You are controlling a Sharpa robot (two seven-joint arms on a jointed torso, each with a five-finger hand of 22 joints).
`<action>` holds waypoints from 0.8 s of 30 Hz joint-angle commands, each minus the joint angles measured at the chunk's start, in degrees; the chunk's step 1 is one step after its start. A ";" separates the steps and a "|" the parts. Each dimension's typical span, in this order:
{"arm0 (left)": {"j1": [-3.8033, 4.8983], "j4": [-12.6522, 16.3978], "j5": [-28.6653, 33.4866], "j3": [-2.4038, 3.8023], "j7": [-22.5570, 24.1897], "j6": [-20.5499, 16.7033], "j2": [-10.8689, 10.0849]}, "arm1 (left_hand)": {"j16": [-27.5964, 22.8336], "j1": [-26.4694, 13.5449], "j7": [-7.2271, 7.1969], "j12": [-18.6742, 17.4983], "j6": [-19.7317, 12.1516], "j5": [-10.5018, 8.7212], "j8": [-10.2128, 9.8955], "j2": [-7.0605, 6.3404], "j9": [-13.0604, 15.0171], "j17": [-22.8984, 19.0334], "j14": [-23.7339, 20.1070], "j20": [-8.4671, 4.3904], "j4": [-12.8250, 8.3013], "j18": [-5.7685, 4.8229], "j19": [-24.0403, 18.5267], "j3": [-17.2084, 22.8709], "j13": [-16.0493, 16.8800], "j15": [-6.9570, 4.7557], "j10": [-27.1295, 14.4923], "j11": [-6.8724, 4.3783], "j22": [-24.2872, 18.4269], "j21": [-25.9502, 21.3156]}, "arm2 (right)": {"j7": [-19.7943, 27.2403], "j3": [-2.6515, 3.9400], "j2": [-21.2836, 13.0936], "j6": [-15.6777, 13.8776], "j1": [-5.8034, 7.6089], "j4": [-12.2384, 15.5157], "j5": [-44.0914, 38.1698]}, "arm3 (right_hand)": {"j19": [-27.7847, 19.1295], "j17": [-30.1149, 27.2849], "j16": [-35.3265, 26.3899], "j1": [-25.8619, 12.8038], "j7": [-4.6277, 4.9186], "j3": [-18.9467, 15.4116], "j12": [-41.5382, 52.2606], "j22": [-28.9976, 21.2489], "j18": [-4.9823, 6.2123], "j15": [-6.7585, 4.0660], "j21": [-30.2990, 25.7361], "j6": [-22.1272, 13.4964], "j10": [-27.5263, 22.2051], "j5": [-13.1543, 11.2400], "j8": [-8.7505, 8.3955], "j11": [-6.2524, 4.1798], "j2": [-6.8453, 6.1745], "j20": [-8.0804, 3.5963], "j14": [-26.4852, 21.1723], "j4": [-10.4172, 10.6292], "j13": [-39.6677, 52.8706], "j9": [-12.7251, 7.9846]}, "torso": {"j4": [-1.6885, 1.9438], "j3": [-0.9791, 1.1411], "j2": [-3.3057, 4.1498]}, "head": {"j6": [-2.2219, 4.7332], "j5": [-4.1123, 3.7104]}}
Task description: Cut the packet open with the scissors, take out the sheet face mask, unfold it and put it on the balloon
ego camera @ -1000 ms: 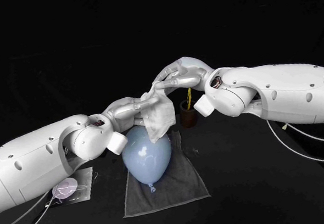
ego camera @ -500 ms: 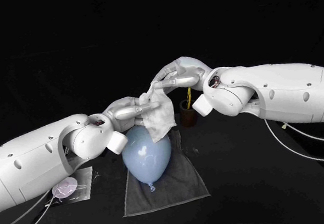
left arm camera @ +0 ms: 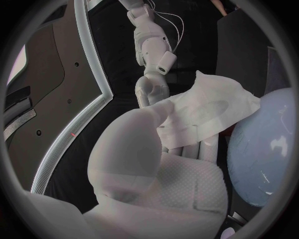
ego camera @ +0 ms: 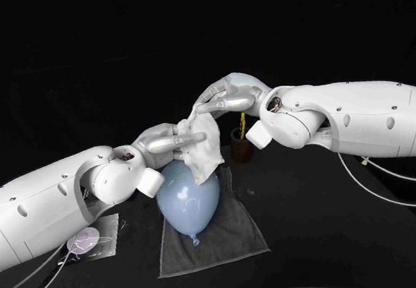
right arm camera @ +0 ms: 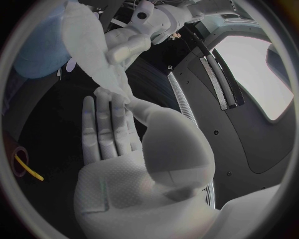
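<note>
The oval rubber balloon (ego camera: 187, 200) is coloured pale blue, the fabric sheet face mask (ego camera: 205, 155) white. The cloth mat (ego camera: 220, 245) is seen plain grey.

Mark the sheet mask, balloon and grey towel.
sheet mask (ego camera: 207, 157), head view, its hanging middle.
balloon (ego camera: 187, 200), head view, middle of its body.
grey towel (ego camera: 235, 234), head view, bare part beside the balloon's knot.

dim black surround, light from above; faint sheen on the balloon (ego camera: 188, 200); wrist views bend straight edges near dark rims.

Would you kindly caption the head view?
Left hand and right hand hold a white sheet mask over the pale blue balloon on a grey cloth.
</note>
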 commanded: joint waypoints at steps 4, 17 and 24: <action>0.06 0.13 0.61 0.06 3.70 -1.02 0.25 | 0.87 0.92 -0.52 0.84 3.23 -0.23 1.44 1.64 1.02 1.27 0.07 -0.51 -1.85 0.76 0.52 0.43 0.46 -0.44 3.71 -1.00 0.32 0.72 | -0.23 -0.04 0.30 1.50 -0.08 -0.35 1.06 | -1.92 0.01 -0.77 -2.51 2.64 -0.83 -3.31 -0.84 0.93 1.42 -1.57 -4.82 -6.22 0.30 -3.30 2.56 -1.08 1.11 -2.48 1.17 -1.26 -1.43 | 0.00 -0.02 -0.01 | -0.10 0.19; 0.05 0.25 4.51 0.15 8.49 -5.59 0.46 | -1.42 -0.65 -0.01 -1.51 3.19 -0.20 1.04 2.70 1.89 1.54 -3.23 -0.24 -2.93 0.53 -0.72 2.25 -0.15 0.65 2.53 -0.16 0.45 0.88 | -0.97 -0.39 -0.78 2.85 -0.64 -2.29 1.34 | -7.84 -2.63 -4.82 -9.26 5.68 -12.99 -6.98 -5.28 0.36 5.47 -8.59 -12.26 -19.92 0.38 -10.22 6.75 -5.69 4.08 -13.38 10.15 -1.05 -4.05 | 0.01 -0.04 -0.04 | -0.20 0.59; 0.36 0.82 5.92 0.43 10.00 -7.83 0.09 | -5.35 -1.55 0.66 -4.47 1.98 -0.23 1.13 3.18 3.14 0.65 -6.52 -0.06 -3.38 0.65 0.03 3.77 -0.50 1.82 0.14 0.97 0.69 1.60 | 0.96 -0.73 -3.38 1.87 -0.97 -3.01 2.50 | -7.06 -2.91 -3.96 -8.44 6.42 -15.62 -5.37 -5.74 0.44 5.38 -8.90 -12.14 -19.42 0.46 -10.18 6.92 -4.66 4.06 -12.57 11.98 -0.91 -3.85 | -0.04 -0.03 -0.07 | -0.15 1.27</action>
